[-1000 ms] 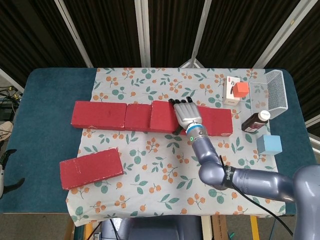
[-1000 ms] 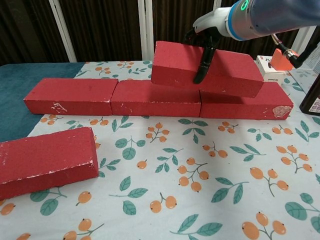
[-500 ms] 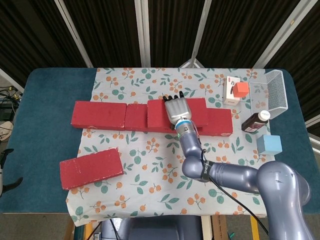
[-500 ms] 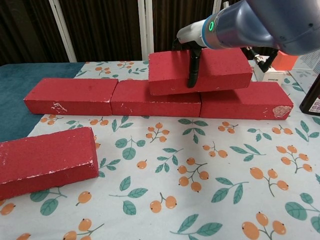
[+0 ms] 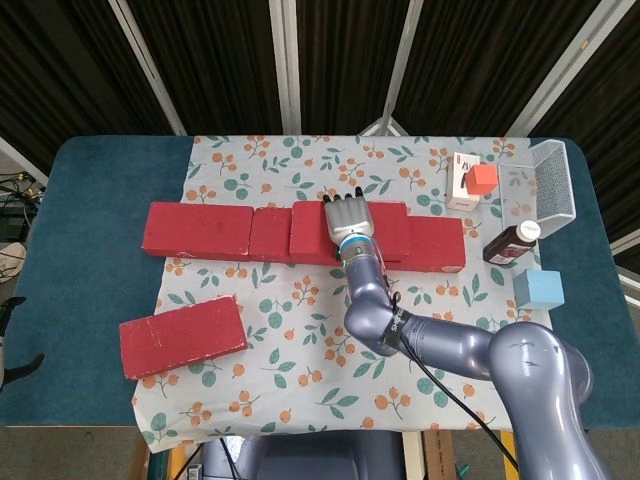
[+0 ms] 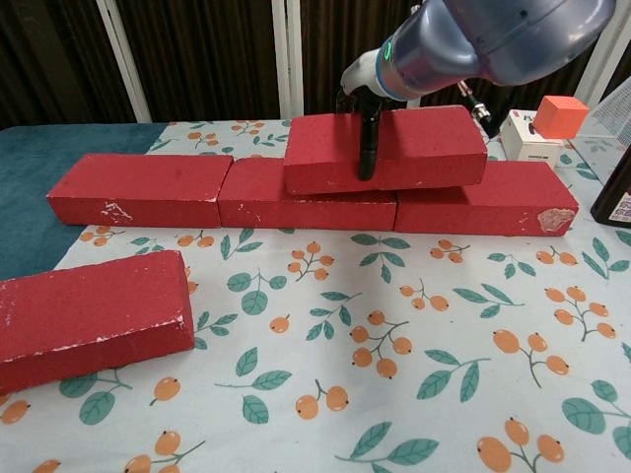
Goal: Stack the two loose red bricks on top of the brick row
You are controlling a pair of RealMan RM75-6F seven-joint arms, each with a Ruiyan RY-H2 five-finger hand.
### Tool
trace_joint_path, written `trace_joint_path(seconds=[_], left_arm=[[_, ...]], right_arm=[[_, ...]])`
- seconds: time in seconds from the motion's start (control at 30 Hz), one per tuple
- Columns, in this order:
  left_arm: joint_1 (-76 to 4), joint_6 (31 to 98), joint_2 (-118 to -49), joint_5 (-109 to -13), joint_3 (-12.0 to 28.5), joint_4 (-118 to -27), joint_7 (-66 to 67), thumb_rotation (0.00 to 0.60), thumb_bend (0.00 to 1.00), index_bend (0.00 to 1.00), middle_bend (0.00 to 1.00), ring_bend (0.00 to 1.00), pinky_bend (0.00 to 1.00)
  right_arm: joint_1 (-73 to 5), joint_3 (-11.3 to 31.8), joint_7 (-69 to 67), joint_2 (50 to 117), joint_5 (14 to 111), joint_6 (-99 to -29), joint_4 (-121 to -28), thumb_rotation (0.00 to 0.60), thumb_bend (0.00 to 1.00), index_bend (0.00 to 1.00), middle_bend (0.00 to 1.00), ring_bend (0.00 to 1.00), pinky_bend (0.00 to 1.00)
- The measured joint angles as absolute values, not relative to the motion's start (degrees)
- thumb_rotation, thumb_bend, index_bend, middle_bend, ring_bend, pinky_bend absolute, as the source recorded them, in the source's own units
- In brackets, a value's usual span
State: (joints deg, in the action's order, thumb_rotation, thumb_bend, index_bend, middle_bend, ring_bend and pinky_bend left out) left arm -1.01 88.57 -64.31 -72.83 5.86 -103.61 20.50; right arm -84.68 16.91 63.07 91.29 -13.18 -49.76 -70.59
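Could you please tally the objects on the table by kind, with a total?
Red bricks: 5, namely three in the row, one stacked brick, one loose brick
Blue block: 1
Orange-topped box: 1
Dark bottle: 1
Clear bin: 1
Total: 9

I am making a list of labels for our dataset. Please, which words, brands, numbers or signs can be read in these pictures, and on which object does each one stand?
No text can be read.
White cardboard box with red print: print too small to read.
Dark brown bottle with white cap: label blurred; its edge in the chest view is also unreadable.
Red bricks, orange cube, blue cube: no markings visible.
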Motion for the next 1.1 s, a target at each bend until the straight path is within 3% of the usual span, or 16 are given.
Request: trace_joint_path(seconds=[1.1], left_arm=[[-1.58, 88.48, -64.78, -72.06, 5.69, -103.49, 21.63, 0.6, 0.01, 0.22, 0.0, 0.04, 0.14]], right_arm=[[-82.65, 20.19, 65.44, 94.67, -14.8, -46.68, -63.97, 0.6, 0.12, 0.4, 0.38, 0.32, 0.0]])
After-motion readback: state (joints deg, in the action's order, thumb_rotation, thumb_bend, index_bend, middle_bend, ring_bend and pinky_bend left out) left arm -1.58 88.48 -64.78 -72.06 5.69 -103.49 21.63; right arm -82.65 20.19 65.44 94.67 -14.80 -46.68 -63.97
